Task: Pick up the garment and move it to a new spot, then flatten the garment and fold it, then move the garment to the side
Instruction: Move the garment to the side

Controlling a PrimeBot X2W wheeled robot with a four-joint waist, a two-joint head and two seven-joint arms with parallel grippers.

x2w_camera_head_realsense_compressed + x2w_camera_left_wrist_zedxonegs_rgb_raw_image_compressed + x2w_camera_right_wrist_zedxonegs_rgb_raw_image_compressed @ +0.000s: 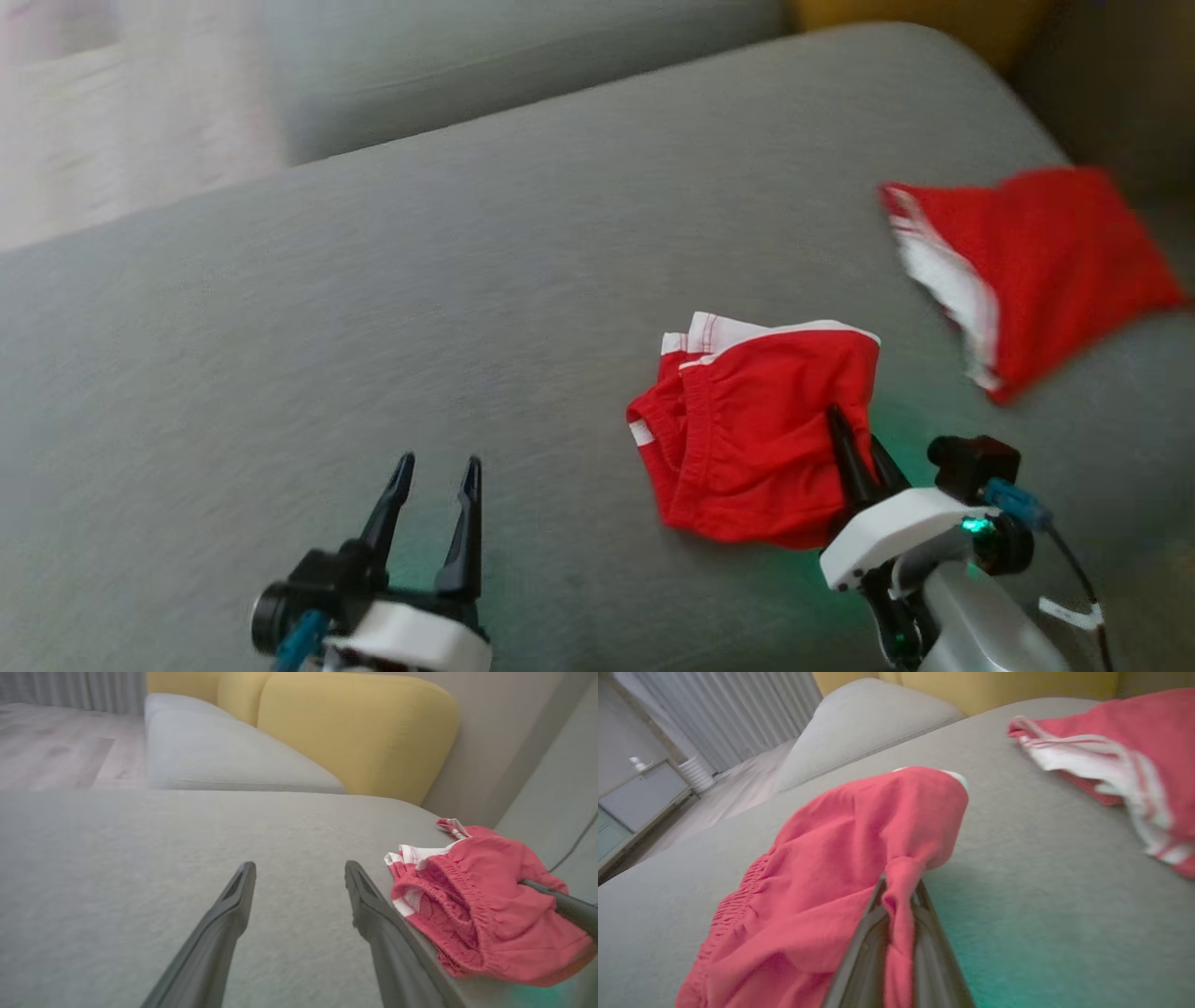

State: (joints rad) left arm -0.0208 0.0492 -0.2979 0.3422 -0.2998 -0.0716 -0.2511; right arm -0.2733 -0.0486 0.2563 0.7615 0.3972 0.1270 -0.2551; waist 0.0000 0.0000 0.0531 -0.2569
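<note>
Your right gripper [854, 431] pinches a fold of the garment [747, 439] toward the cushion's [373, 327] right edge; your left gripper [439, 464] stands spread.

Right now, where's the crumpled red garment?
Garment: head view, right of centre on grey cushion, pinched by the right pincer; another red garment lies beyond.

garment [747, 420] lies bunched on the sofa seat [373, 327], right of centre, toward the front. right hand [854, 439] is at its right edge, pinching a fold. second garment [1055, 271] lies further right and further back, well apart, at the seat's right edge. left hand [439, 462] is left of the garment, clear of it, over bare seat. another cushion [513, 56] sits behind the seat, with the backrest [355, 732] behind that.
</note>
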